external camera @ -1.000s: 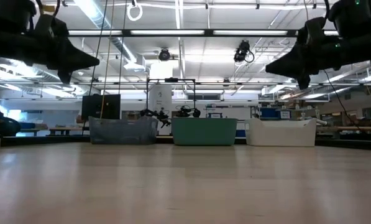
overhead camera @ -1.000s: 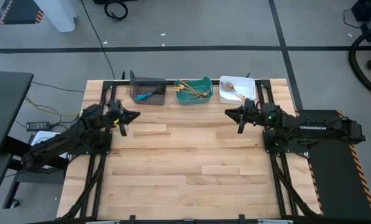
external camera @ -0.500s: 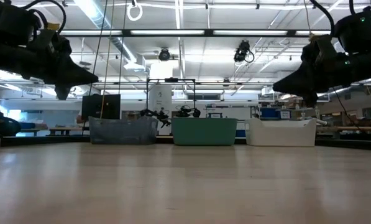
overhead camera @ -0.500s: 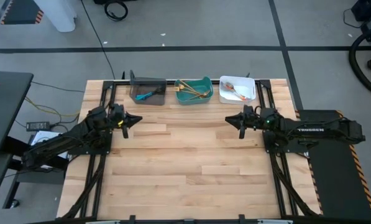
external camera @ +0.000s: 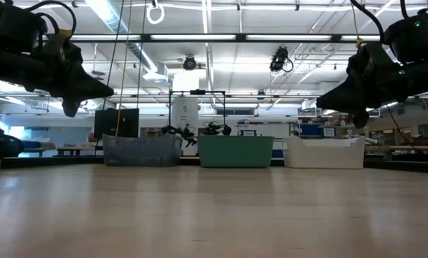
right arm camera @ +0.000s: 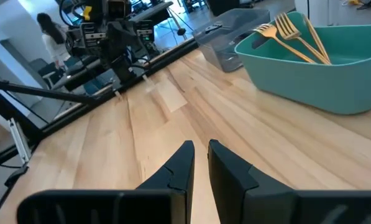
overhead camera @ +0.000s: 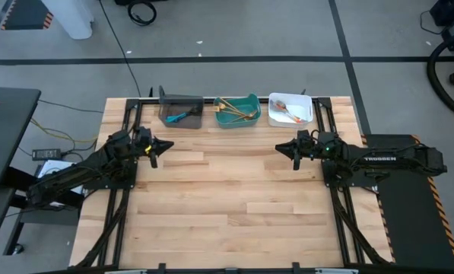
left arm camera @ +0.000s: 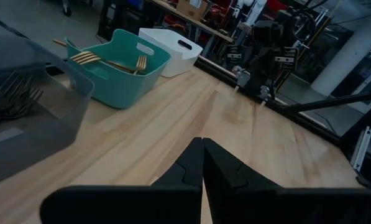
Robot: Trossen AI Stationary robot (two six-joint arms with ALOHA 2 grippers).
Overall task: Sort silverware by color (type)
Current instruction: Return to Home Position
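Observation:
The silverware lies in three bins at the table's far edge. Blue-handled pieces are in the grey bin, gold forks in the teal bin, and orange-handled pieces in the white bin. My left gripper hovers shut above the table's left part, pointing right. My right gripper hovers above the right part and points left, shut but for a thin slit. Both are empty. The left wrist view shows the gold forks, and the right wrist view shows them too.
Bare wooden tabletop spreads between and in front of the two grippers. Black frame rails run along the table's left and right sides. A person stands in the room far beyond the table.
Both grippers have sunk a little lower over the table. The right one has also drawn back slightly toward the table's right side. The bins and silverware have stayed put.

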